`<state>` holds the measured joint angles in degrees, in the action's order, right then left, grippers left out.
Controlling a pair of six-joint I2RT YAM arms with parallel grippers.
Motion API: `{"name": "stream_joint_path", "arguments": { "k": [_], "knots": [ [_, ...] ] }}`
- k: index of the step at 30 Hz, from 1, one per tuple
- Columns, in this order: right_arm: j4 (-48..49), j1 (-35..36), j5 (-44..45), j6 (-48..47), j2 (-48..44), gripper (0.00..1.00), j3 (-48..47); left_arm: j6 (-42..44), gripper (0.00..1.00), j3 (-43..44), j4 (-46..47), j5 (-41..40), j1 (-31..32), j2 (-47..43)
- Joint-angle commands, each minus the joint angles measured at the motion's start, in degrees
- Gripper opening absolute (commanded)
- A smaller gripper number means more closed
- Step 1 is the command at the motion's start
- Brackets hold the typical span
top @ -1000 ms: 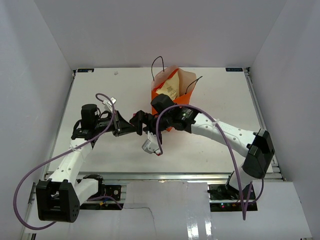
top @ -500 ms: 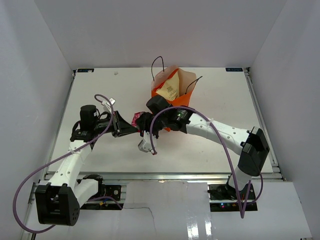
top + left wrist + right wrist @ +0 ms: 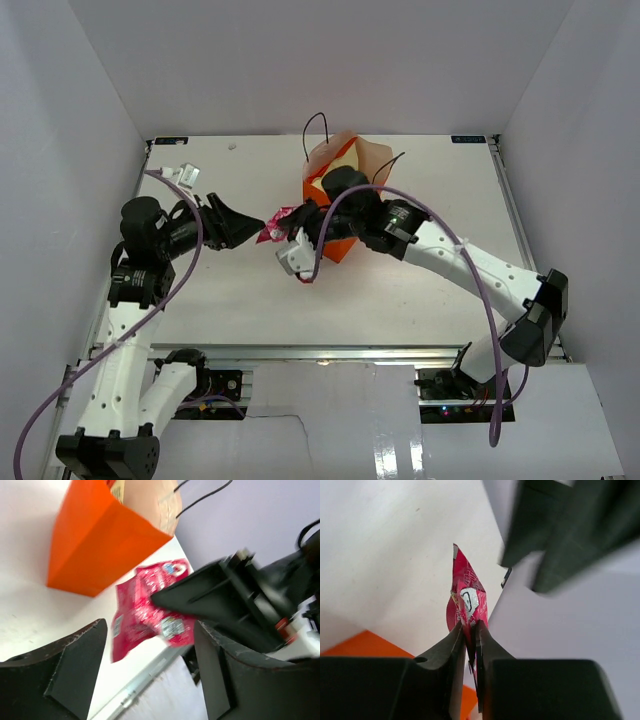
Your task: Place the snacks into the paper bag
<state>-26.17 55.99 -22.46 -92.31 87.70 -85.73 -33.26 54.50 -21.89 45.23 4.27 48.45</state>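
Right end effector [image 3: 470, 630] clamps a pink-red packet [image 3: 276, 223] by its edge, bound for the orange paper bag [image 3: 345, 190]; left end effector [image 3: 150, 672] gapes empty.

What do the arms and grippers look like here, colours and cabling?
Both arms are white links with black joint housings. Each carries a loose purple cable looping from wrist to base. The left gripper and right gripper are matte black with angular wedge fingers.

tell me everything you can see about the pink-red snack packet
The pink-red snack packet is a small, shiny, crinkled foil wrapper with white and blue print. The right gripper is shut on one edge, holding it above the table, beside the orange paper bag. The left gripper is open and apart from it.
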Motion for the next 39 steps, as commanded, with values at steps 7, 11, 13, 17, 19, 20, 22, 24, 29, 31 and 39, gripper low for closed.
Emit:
{"name": "stream_joint_path", "arguments": {
  "k": [7, 11, 13, 17, 19, 20, 22, 24, 29, 31, 39],
  "knots": [
    [14.84, -17.21, 0.22, 77.68, -3.59, 0.08, -16.03, 5.48, 0.92, -1.32, 0.18, -11.04, 0.12, -7.40],
    [9.23, -27.13, 3.11, 90.36, -2.10, 0.10, -16.66, 5.48, 0.92, -2.03, 0.27, -10.96, 0.03, -7.05],
    [8.33, -28.65, 3.39, 90.38, -2.09, 0.12, -16.13, 5.39, 0.92, -2.56, 0.36, -10.96, 0.12, -6.70],
    [9.39, -30.41, 4.09, 86.78, -3.59, 0.17, -12.53, 5.22, 0.93, -3.26, 0.79, -11.04, 0.03, -6.70],
    [9.47, -30.85, 3.92, 85.81, -3.50, 0.21, -11.83, 5.22, 0.93, -3.61, 0.88, -11.04, 0.03, -6.61],
    [9.39, -31.37, 3.83, 85.46, -3.41, 0.27, -11.39, 5.31, 0.93, -3.70, 0.88, -11.04, 0.12, -6.61],
    [9.39, -31.47, 3.74, 84.50, -3.41, 0.35, -10.77, 5.31, 0.93, -3.96, 0.88, -11.04, 0.03, -6.70],
    [9.47, -31.99, 3.91, 83.70, -3.59, 0.44, -10.07, 5.39, 0.93, -4.14, 0.80, -11.13, 0.03, -6.79],
    [9.39, -33.39, 3.56, 83.17, -3.68, 0.69, -10.24, 5.48, 0.93, -3.88, 0.62, -11.57, 0.12, -6.96],
    [9.39, -33.92, 2.42, 83.00, -3.85, 0.76, -11.56, 5.57, 0.93, -3.79, 0.71, -11.48, 0.03, -6.70],
    [6.66, -43.23, -0.30, 88.17, -8.76, 1.00, -10.08, 6.45, 0.94, -2.47, -1.22, -16.91, 0.03, -7.66]
  ]
}}
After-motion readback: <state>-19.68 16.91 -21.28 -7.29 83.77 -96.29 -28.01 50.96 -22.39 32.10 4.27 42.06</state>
